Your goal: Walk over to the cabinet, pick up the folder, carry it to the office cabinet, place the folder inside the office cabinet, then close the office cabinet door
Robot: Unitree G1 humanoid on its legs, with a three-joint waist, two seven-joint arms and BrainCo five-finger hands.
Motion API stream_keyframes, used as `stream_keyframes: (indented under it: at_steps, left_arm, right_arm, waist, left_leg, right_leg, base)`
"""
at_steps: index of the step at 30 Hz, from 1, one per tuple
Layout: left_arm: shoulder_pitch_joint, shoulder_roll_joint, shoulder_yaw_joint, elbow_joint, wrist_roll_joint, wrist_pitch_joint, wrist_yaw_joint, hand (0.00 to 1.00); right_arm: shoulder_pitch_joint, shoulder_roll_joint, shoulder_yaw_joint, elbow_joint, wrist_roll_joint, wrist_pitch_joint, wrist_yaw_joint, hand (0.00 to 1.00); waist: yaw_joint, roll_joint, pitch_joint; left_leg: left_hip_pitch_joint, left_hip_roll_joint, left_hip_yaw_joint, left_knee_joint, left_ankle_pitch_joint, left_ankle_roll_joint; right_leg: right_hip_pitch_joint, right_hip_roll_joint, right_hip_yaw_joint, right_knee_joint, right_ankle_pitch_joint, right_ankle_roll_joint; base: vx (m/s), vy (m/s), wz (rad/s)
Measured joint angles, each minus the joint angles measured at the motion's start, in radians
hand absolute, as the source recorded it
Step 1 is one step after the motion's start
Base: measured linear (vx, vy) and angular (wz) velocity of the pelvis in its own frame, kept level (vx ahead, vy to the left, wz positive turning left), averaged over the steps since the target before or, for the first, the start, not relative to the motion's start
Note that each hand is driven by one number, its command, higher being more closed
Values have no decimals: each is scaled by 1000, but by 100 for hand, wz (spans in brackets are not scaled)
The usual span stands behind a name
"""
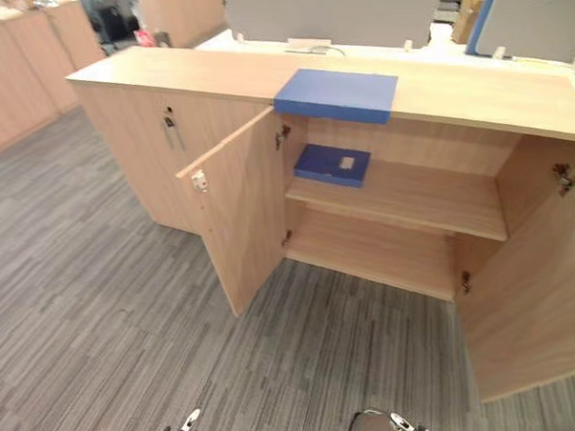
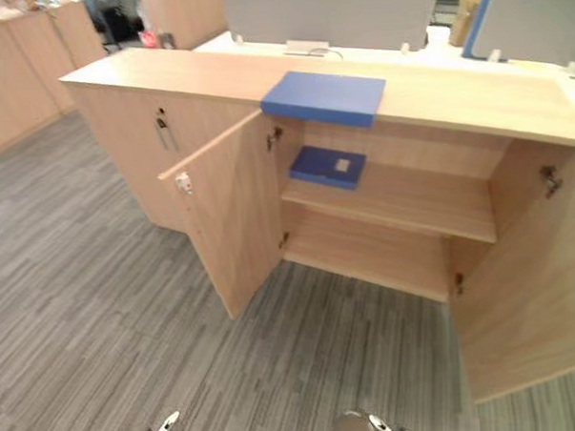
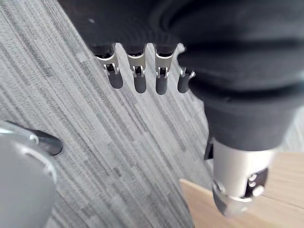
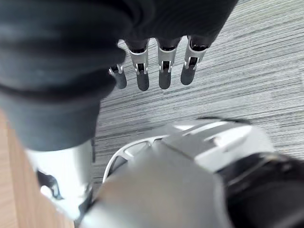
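A flat blue folder [image 1: 337, 94] lies on the wooden top of the office cabinet [image 1: 167, 73], its near edge jutting a little over the open compartment. Both doors stand open: the left door [image 1: 235, 208] swings out toward me, the right door [image 1: 534, 281] at the right. On the inner shelf [image 1: 411, 201] rests a second, smaller blue folder [image 1: 332, 164] with a pale label. My left hand [image 3: 137, 71] hangs over the carpet, fingers straight, holding nothing. My right hand [image 4: 164, 66] hangs likewise, open and empty. Both are well short of the cabinet.
A closed cabinet section with keys in its lock [image 1: 170, 125] sits left of the open one. Grey desk partitions [image 1: 331, 13] stand behind the top. More wooden cabinets [image 1: 18, 65] line the far left. Grey striped carpet [image 1: 110, 309] lies between me and the cabinet.
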Motion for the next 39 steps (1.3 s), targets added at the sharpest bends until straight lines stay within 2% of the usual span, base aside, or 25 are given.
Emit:
stream_keyframes:
  at_steps: [2, 3, 5, 8, 9, 10, 12, 14, 15, 17, 20, 21, 22, 23, 24, 25, 26, 29, 31, 32, 33, 34, 35, 36, 39]
  left_arm:
    - [-17, -26, 27, -1, -53, 0, -1, 0]
    - [-23, -35, 48, -8, -83, -2, -2, 0]
    - [-33, -46, 79, -8, -107, -2, -4, 0]
    - [-45, -83, 130, -14, -121, -1, -6, 0]
    - [-53, -89, 162, -37, -122, 0, -6, 0]
    - [-52, -90, 177, -45, -123, 0, -6, 0]
    - [-34, -94, 203, -57, -127, -1, -4, 0]
    - [-28, -92, 208, -60, -128, -1, -2, 0]
    - [-27, -89, 206, -62, -130, 0, 0, 0]
    - [-15, -87, 191, -62, -128, -1, 2, 0]
    - [-9, -87, 172, -71, -119, -4, 2, 0]
    - [-8, -87, 157, -77, -116, -7, 2, 0]
    - [2, -93, 142, -75, -116, -12, 2, 0]
    - [-4, -67, 137, -75, -112, -14, 2, 0]
    - [-9, -60, 131, -78, -112, -18, 3, 0]
    - [-19, -58, 126, -77, -111, -25, 4, 0]
    - [-24, -58, 127, -74, -104, -24, 4, 0]
    - [-15, -56, 129, -44, -83, -21, 7, 0]
    - [10, -55, 130, -31, -81, -13, 10, 0]
    - [16, -57, 130, -25, -81, -12, 11, 0]
    - [31, -56, 128, -26, -80, -5, 12, 0]
    - [42, -56, 120, -24, -78, -1, 14, 0]
    - [54, -50, 105, -21, -73, -1, 14, 0]
    - [66, -41, 88, -12, -55, -3, 14, 0]
    - [68, -23, 46, -6, -36, -3, 10, 0]
  right_arm:
    - [18, 10, 8, -26, 0, 4, -1, 0]
    - [29, 18, 9, -38, 0, 3, -1, 0]
    - [39, 24, 4, -39, 1, 4, -3, 0]
    - [60, 15, -8, -59, 0, 7, -11, 0]
    - [63, 21, -5, -72, 0, 9, -12, 0]
    - [63, 22, -5, -77, 0, 9, -13, 0]
    - [58, 20, 1, -76, -2, 7, -17, 0]
    - [51, 19, 12, -75, 1, 7, -19, 0]
    - [35, 19, 15, -73, 1, 8, -22, 0]
    - [4, 17, 16, -63, 4, 8, -31, 0]
    - [-8, 16, 57, -69, 11, 6, -36, 0]
    - [-10, 16, 79, -75, 16, 3, -37, 0]
    - [-10, 7, 118, -78, 33, -4, -37, 0]
    - [-8, 37, 134, -77, 42, -7, -37, 0]
    - [-8, 49, 137, -76, 40, -7, -37, 0]
    - [-13, 66, 138, -71, 39, -6, -36, 0]
    - [-27, 67, 138, -69, 38, -6, -34, 0]
    - [-40, 67, 124, -54, 33, -11, -30, 0]
    - [-34, 54, 114, -35, -5, -11, -19, 0]
    - [-30, 47, 117, -36, -7, -11, -16, 0]
    - [-20, 34, 115, -38, -29, -10, -10, 0]
    - [-15, 24, 103, -50, -39, -11, -9, 0]
    - [-13, 12, 97, -55, -40, -13, -9, 0]
    - [-10, 4, 91, -55, -41, -14, -10, 0]
    - [-15, 6, 93, -46, -39, -15, -9, 0]
  waist:
    - [1, -6, 10]
    - [1, -13, 7]
    - [1, -16, -2]
    - [-2, 21, -19]
    - [-4, 17, -17]
    - [-1, 17, -17]
    - [11, 22, -18]
    - [19, 19, -18]
    - [31, 13, -14]
    - [48, 8, -6]
    - [60, 4, 1]
    - [62, 7, -2]
    - [66, 23, -16]
    - [58, -10, -27]
    - [58, -26, -34]
    - [70, -39, -44]
    - [84, -38, -44]
    - [90, -40, -52]
    - [96, -25, -66]
    - [98, -21, -70]
    - [100, -15, -73]
    - [94, -11, -73]
    - [76, -4, -71]
    - [61, 2, -78]
    - [54, 7, -79]
  left_leg:
    - [45, 0, 23, -18, -33, -11]
    - [58, 1, 27, -17, -61, -11]
    - [67, 4, 23, -16, -83, -25]
    - [59, 80, 19, 78, -149, -77]
    - [-24, 148, 20, 319, -182, -109]
    - [-69, 179, 16, 447, -179, -115]
    - [-197, 275, 9, 848, -143, -149]
    - [-260, 288, 11, 947, -146, -135]
    - [-309, 279, 14, 955, -158, -112]
    - [-375, 260, 4, 871, -179, -78]
    - [-419, 224, -57, 620, -168, -75]
    - [-420, 217, -80, 498, -113, -69]
    - [-428, 204, -126, 405, 51, -121]
    - [-420, 160, -116, 397, 36, -104]
    - [-420, 142, -112, 385, 36, -98]
    - [-420, 124, -100, 379, 31, -89]
    - [-415, 105, -99, 373, 30, -88]
    - [-361, 72, -73, 306, 37, -65]
    - [-269, 44, -21, 192, 53, -41]
    - [-243, 34, -4, 159, 59, -34]
    - [-194, 14, 25, 90, 65, -34]
    - [-158, -4, 28, 54, 68, -33]
    - [-127, -13, 29, 31, 72, -31]
    - [-102, -16, 32, 15, 79, -14]
    - [-82, -6, 23, 0, 80, -11]
  right_leg:
    - [-12, 11, -73, -52, 3, -7]
    - [-15, 14, -78, -83, 17, -34]
    - [-6, 18, -91, -118, -12, -86]
    - [52, 101, -133, -169, -84, -81]
    - [108, 153, -148, -218, -94, -83]
    - [134, 177, -146, -244, -94, -84]
    - [235, 249, -105, -306, -103, -100]
    - [285, 266, -56, -346, -103, -99]
    - [305, 266, -2, -365, -101, -95]
    - [339, 245, 92, -390, -90, -76]
    - [380, 179, 160, -391, -93, -55]
    - [392, 160, 172, -392, -104, -14]
    - [399, 145, 199, -387, -132, 60]
    - [400, 102, 218, -394, -129, 57]
    - [400, 90, 219, -408, -115, 43]
    - [401, 75, 229, -441, -73, 42]
    - [407, 62, 243, -471, -33, 47]
    - [424, 29, 265, -509, 38, 63]
    - [389, -17, 307, -440, 86, 90]
    - [356, -32, 324, -381, 90, 88]
    - [274, -71, 341, -227, 105, 65]
    - [219, -101, 342, -121, 131, 24]
    - [193, -124, 329, -42, 167, -29]
    - [178, -143, 309, 13, 183, -52]
    - [167, -129, 260, -12, 108, -6]
  base:
    - [201, 14, -34]
    - [221, -35, -16]
    - [242, -82, 2]
    - [416, -179, 13]
    - [405, -196, 0]
    - [474, -207, -21]
    - [451, -63, -70]
    - [426, 68, -88]
    - [370, 155, -107]
    - [362, 235, -136]
    - [260, 297, -108]
    - [285, 391, -73]
    - [387, 468, -48]
    - [360, 373, -15]
    - [339, 340, 12]
    - [285, 323, -4]
    - [266, 319, -13]
    - [197, 239, -21]
    - [143, 217, -66]
    - [85, 252, -85]
    - [46, 209, -63]
    - [69, 221, -40]
    - [82, 129, -8]
    - [95, 122, 1]
    - [83, 24, 1]
